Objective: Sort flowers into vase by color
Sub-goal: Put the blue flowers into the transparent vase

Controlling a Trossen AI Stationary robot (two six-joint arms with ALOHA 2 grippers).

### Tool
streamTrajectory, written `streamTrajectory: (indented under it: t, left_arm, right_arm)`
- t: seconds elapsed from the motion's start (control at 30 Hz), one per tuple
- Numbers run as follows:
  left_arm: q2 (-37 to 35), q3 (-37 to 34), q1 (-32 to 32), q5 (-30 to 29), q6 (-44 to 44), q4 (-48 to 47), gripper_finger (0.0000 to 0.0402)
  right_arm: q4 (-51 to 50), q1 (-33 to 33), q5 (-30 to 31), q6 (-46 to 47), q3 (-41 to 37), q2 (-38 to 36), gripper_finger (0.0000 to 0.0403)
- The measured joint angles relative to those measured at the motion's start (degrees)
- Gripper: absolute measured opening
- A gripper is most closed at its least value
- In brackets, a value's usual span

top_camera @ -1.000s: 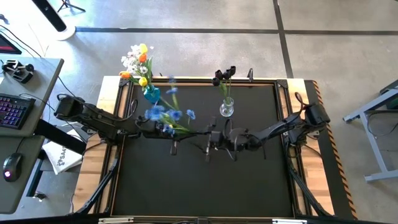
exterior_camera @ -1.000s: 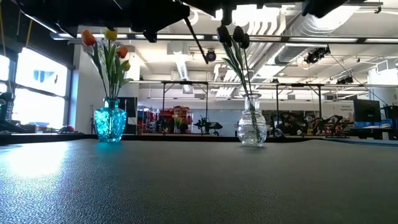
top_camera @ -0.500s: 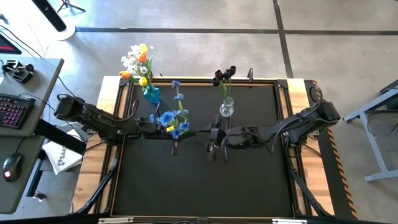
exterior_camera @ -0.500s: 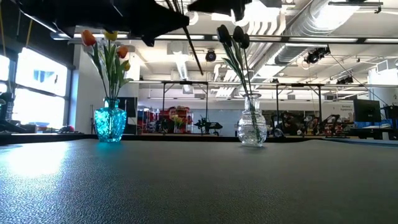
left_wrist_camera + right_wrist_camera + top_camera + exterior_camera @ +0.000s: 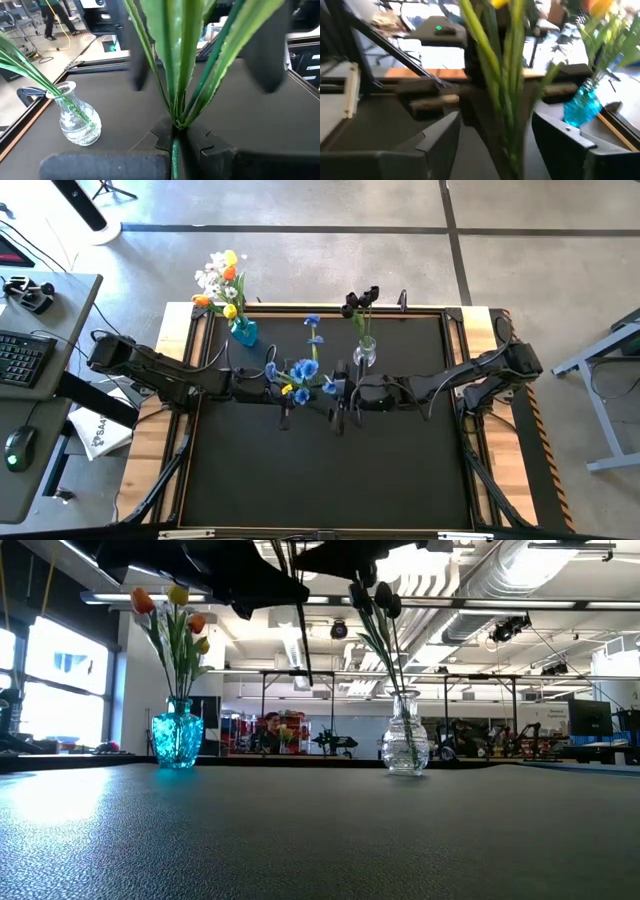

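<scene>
Blue flowers point(image 5: 300, 370) held over mid-table point(image 5: 320, 470), between the two vases, stems upright. Left gripper point(image 5: 283, 391) has its jaws closed tight on the green stems (wrist view shows stems pinched at the fingertips). Right gripper point(image 5: 338, 388) just beside the bunch, jaws spread wide either side of the stems, not gripping. Blue vase point(image 5: 243, 332) at back left holds white, orange and yellow blooms. Clear vase point(image 5: 364, 353) at back centre holds dark tulips point(image 5: 359, 299).
</scene>
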Motion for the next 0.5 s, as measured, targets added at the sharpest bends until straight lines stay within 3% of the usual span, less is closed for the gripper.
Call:
streamTrajectory:
  t: [0.5]
  left_arm:
    - [0.0,0.0,0.0,0.0,-0.9,0.2,0.0003]
  right_arm:
    - [2.5,-1.5,-2.2,-0.1,0.0,2.0,0.0117]
